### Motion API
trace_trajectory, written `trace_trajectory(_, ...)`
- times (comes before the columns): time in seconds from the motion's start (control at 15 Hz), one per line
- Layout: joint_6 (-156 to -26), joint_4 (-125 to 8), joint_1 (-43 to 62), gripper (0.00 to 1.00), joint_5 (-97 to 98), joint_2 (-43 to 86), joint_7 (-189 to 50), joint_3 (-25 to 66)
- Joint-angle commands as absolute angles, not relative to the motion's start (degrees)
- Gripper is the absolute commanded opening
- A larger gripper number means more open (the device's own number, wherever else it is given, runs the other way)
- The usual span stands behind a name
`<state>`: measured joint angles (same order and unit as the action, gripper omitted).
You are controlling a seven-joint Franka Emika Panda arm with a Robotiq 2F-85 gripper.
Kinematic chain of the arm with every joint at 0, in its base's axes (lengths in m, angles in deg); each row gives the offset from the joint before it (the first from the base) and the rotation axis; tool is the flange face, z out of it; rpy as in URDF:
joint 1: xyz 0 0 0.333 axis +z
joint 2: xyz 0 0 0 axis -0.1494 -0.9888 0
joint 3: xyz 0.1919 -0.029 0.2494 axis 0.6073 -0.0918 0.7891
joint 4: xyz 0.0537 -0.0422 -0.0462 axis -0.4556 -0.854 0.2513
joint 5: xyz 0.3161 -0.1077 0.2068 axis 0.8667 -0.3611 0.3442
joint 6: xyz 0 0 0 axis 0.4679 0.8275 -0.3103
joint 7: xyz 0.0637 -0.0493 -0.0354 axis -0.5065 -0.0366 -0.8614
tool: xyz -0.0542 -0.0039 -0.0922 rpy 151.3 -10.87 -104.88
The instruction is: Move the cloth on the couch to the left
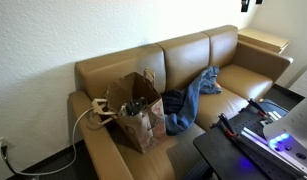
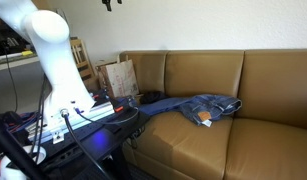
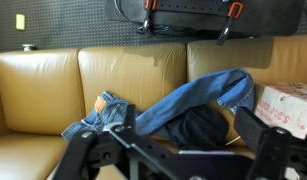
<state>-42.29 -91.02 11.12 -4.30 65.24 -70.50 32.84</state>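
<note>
The cloth (image 1: 193, 98), rumpled blue denim, lies across the middle seat of the tan-brown leather couch (image 1: 183, 55). One part runs up toward the backrest. It also shows in an exterior view (image 2: 198, 107) and in the wrist view (image 3: 178, 100), where it lies over a dark garment (image 3: 200, 126). The couch shows in those views too (image 2: 263, 75) (image 3: 43, 80). My gripper (image 3: 178, 150) is open and empty, high above the couch and clear of the cloth. Only its tip shows at the top edge of both exterior views (image 1: 250, 3) (image 2: 112, 4).
A brown paper bag with handles (image 1: 135, 108) stands on the seat beside the cloth, also visible in the other views (image 2: 120, 76) (image 3: 289, 100). A light wooden side table (image 1: 264, 41) is past the far armrest. The black robot table with red clamps (image 1: 248, 135) fronts the couch. A white cable (image 1: 83, 117) hangs over the near armrest.
</note>
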Motion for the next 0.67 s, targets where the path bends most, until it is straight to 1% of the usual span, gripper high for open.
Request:
trace_trajectory(0.0,-39.6,-91.1,10.9,1.0,-0.2,65.8,-59.5,33.2)
trace_trajectory(0.2,-39.3,-91.1,10.4,1.0,4.8,65.9,-49.2,34.0)
trace_trajectory(0.27,-35.5,-81.5,7.1,1.0,1.9,60.6,-52.1,29.9)
trace_trajectory(0.33,-35.2,-80.6,6.6,1.0,1.7,60.2,-49.7,29.7)
trace_trajectory(0.47,-31.7,-73.7,4.1,1.0,1.6,57.0,-47.5,27.9)
trace_trajectory(0.53,-36.1,-81.3,6.2,1.0,1.8,62.0,-49.2,29.2)
trace_trajectory(0.6,-35.4,-79.2,5.4,1.0,1.9,61.2,-49.7,28.1)
